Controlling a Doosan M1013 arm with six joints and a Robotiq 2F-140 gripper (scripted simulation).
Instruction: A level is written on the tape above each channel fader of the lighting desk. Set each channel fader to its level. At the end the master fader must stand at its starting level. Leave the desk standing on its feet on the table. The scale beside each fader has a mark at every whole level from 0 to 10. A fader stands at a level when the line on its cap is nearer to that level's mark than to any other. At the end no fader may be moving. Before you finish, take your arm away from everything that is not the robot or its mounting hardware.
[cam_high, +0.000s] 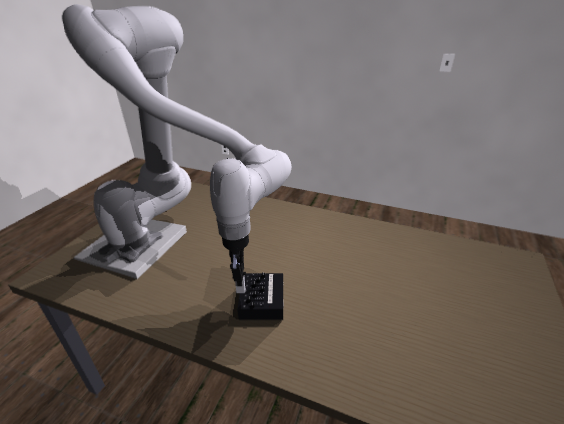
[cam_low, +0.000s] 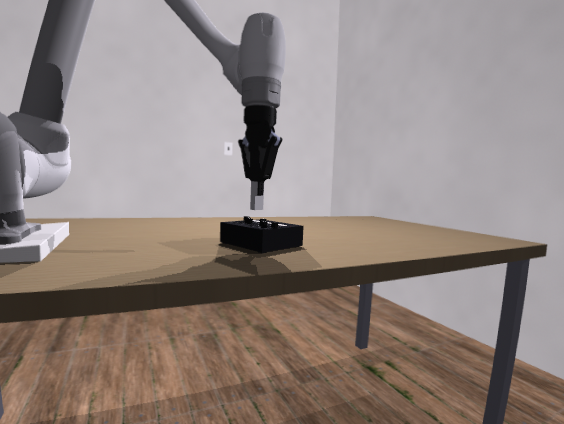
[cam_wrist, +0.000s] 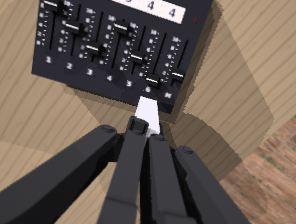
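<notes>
The claw (cam_wrist: 148, 114) is pressed together with nothing in it, and it hangs just above the lighting desk (cam_wrist: 100, 75), close to the edge with the little numbers. Fader 6 (cam_wrist: 152, 80) and the master fader (cam_wrist: 177, 76) are side by side right under the tip. If the claw comes down a bit off, I think it could bump the master fader and move it from its level. A hard push could also shove the desk or tip it off its feet. The desk stands on the tabletop (cam_high: 400, 280), a brown striped one with dark legs. To the left of the desk is the arm's pale base plate (cam_high: 170, 240). Farther back are gray walls (cam_high: 375, 100) and a wooden floor (cam_low: 250, 360).
</notes>
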